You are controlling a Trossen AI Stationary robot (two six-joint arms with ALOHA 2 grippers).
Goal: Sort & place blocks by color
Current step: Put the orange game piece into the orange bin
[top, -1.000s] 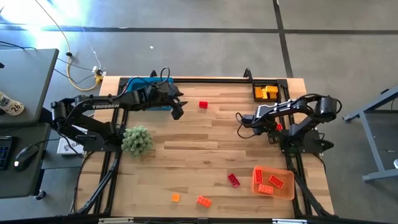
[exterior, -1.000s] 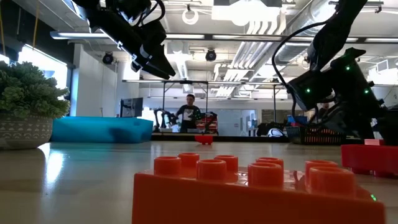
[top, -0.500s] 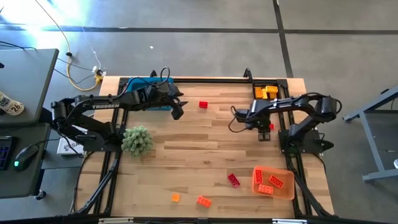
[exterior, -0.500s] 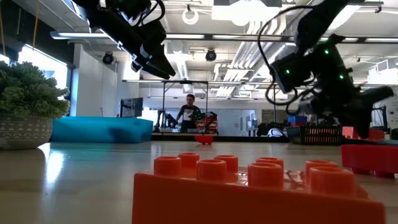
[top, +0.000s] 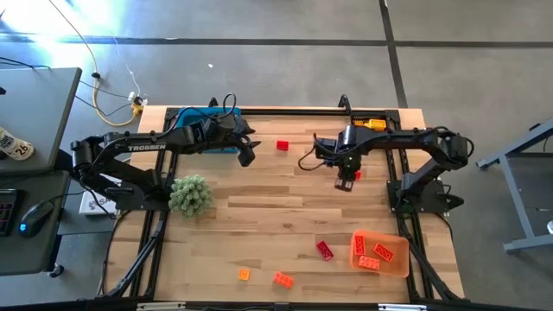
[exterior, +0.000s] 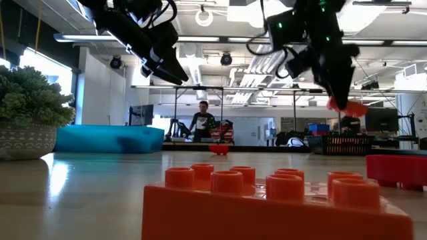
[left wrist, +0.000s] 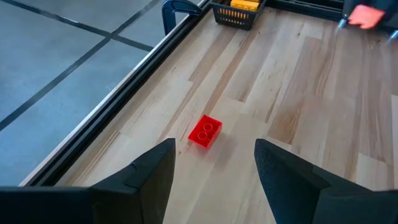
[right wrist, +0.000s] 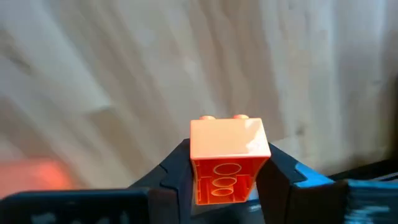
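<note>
Green plant ball (top: pixel 191 194), blue tray (top: pixel 200 117) beside left arm

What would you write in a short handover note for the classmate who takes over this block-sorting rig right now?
Right tool: shut on an orange block, held in the air above mid-table.
Left tool: open, empty, hovering by the blue tray at the far edge.
Done: yellow blocks lie in the black basket; orange blocks lie in the orange tray.
Left: one red block near the far edge, another red block beside the orange tray, two orange blocks near the front edge, plus the held one.
</note>
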